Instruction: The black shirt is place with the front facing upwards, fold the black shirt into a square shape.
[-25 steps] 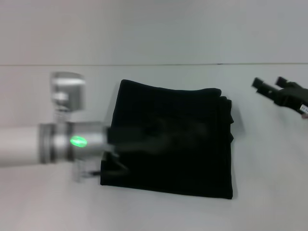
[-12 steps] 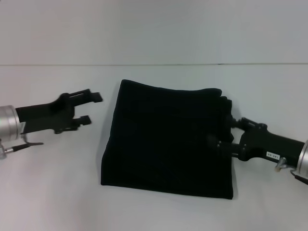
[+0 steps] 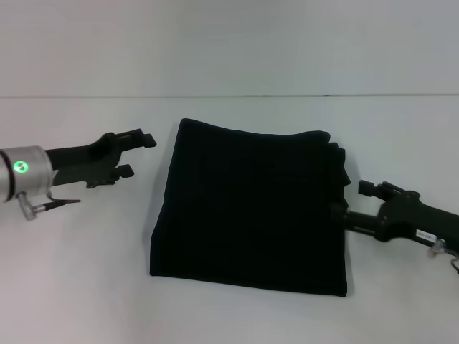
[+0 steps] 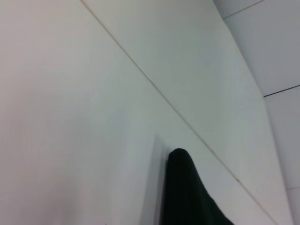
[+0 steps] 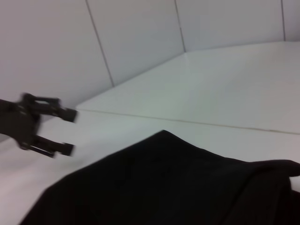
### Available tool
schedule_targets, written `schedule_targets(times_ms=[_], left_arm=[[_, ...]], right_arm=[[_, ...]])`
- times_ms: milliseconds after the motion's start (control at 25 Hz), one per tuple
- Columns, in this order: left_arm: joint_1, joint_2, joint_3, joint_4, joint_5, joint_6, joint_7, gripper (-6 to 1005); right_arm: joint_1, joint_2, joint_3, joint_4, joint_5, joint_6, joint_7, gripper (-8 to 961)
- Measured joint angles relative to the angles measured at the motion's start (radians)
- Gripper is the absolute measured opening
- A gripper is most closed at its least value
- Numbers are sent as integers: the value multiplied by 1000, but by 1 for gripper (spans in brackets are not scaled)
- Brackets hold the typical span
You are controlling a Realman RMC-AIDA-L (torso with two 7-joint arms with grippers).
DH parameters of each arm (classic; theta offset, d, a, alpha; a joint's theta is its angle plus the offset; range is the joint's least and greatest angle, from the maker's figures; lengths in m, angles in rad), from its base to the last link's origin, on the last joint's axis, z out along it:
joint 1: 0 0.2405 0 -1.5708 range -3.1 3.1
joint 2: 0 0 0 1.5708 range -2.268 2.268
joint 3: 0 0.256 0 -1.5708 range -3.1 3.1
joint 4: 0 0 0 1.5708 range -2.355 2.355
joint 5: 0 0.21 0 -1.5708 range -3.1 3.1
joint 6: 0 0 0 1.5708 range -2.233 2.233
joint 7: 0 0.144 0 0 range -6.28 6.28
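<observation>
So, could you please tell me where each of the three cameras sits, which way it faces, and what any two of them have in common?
Head view: on the robot's head, looking forward and down at the folded black shirt on the white table; both arms show, left claw open beside the shirt, right claw at its right edge.
Left wrist view: on the left arm, facing table and wall; only a shirt corner shows, no own fingers.
Right wrist view: on the right arm, looking across the shirt at the left claw.
Shared: all show the shirt; head and right wrist views both show the left claw.

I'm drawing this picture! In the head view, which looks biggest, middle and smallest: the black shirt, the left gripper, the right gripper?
1. The black shirt, by far the biggest.
2 and 3. The left gripper and right gripper look about the same size, so I won't rank them.
</observation>
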State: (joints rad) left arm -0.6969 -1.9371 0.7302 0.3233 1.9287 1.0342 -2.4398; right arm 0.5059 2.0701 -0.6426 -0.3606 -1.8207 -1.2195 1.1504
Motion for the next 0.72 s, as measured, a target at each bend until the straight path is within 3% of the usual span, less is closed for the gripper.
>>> schedule_targets(times_ms=[240,440,720], left_arm=[[-37,-27,67,-2,13,-36,-10,855],[-48,-33,105,-4,13,-88,-19,843],[-62,-62,127,-4,16,-91,-19,826]], right_arm=[[-48,-23,-15,-1,-9,-94,-2,946],[-66,-23,-16,-1,-20,-109,-8,945],[-71,-22,-15,-1,-23,-133,-7,945]])
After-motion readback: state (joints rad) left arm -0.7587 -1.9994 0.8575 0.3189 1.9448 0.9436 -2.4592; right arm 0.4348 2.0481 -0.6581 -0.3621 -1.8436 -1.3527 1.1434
